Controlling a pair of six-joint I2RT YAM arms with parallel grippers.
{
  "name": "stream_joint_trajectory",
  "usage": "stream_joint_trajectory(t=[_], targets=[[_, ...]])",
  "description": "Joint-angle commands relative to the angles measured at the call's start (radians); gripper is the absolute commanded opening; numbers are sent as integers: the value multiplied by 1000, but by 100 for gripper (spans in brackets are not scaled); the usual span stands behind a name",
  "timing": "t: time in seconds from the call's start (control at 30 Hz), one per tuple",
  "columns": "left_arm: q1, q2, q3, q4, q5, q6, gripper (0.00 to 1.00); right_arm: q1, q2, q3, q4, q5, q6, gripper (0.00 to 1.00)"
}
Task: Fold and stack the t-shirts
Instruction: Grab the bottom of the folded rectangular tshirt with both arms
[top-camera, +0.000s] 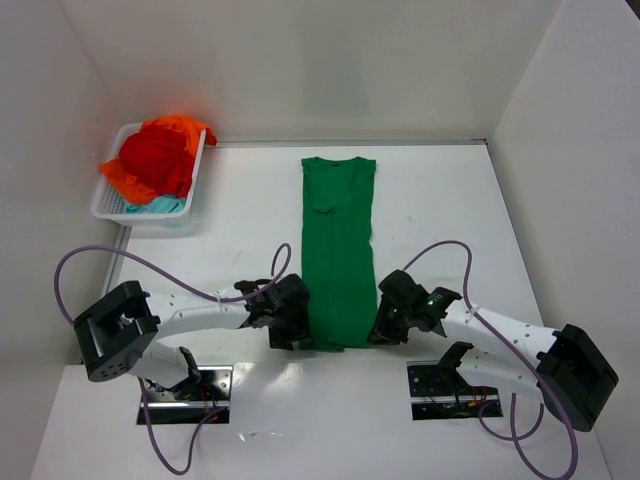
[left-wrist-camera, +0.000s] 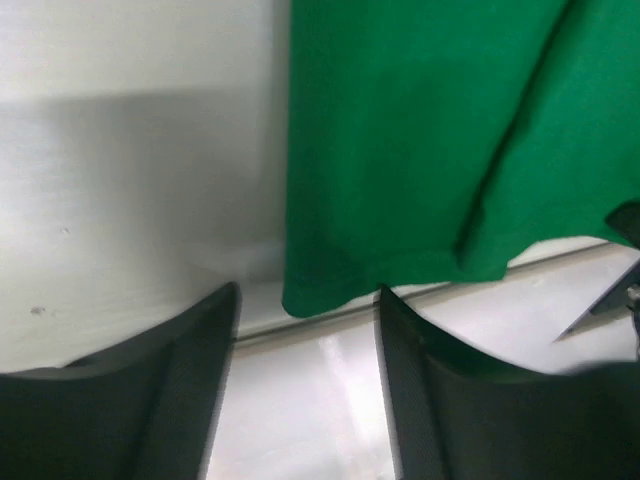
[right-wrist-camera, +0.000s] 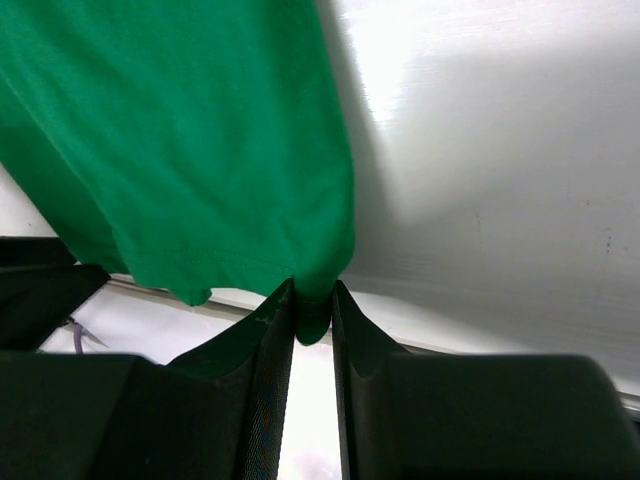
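The green t-shirt (top-camera: 338, 250) lies flat on the table (top-camera: 450, 200), folded lengthwise into a narrow strip, collar far, hem near. The red t-shirt (top-camera: 155, 160), orange t-shirt (top-camera: 185, 128) and teal t-shirt (top-camera: 165, 206) lie crumpled in the basket (top-camera: 103, 205), far left.

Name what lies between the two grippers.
The near hem of the green shirt spans the gap between the left gripper and the right gripper, which is closing on its corner. The top view shows this.
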Motion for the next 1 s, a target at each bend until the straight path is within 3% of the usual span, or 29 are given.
stream_joint_trajectory(t=[0.0, 0.1, 0.13, 0.23, 0.27, 0.3, 0.43, 0.67, 0.97], targets=[[-5, 36, -10, -1, -21, -39, 62, 11, -17, -16, 33, 12, 19, 26], [-5, 48, -1, 8, -12, -39, 47, 11, -35, -16, 33, 12, 19, 26], [-5, 57, -1, 8, -12, -39, 33, 11, -35, -25, 33, 12, 19, 26], [-5, 58, -1, 8, -12, -39, 24, 11, -45, -25, 33, 12, 19, 26], [-5, 48, -1, 8, -12, -39, 14, 11, -45, -25, 33, 12, 19, 26], [-5, 48, -1, 8, -12, -39, 11, 11, -45, -25, 33, 12, 19, 26], [-5, 27, -1, 8, -12, -39, 0, 11, -45, -16, 33, 12, 19, 17], [-5, -37, 22, -5, -21, -10, 0, 11, -45, 25, 8, 12, 19, 0], [-5, -99, 133, -85, -130, 53, 0, 11, -54, 140, -50, 60, -2, 0]])
